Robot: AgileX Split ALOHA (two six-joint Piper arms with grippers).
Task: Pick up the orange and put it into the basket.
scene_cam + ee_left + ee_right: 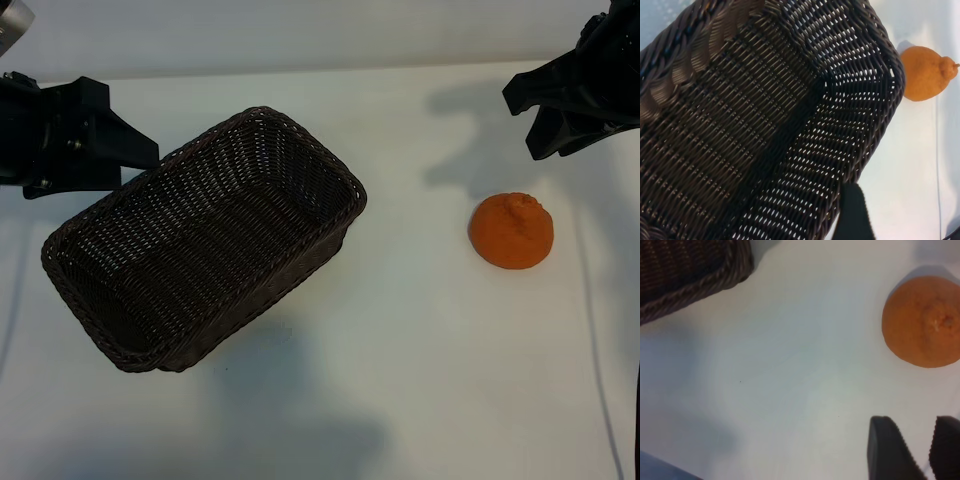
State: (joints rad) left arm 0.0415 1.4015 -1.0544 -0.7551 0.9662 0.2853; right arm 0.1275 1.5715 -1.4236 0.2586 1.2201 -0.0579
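Note:
The orange lies on the white table at the right, its knob showing in the left wrist view. The dark brown wicker basket rests on the table at the left. My left gripper hovers open above its far-left rim. In the left wrist view one finger shows above the basket's wall, and the other is hidden. My right gripper hovers beyond the orange, open and empty. Its two fingertips stand apart, short of the orange.
Bare white tabletop lies between the basket and the orange. A thin cable runs along the table's right side. A corner of the basket shows in the right wrist view.

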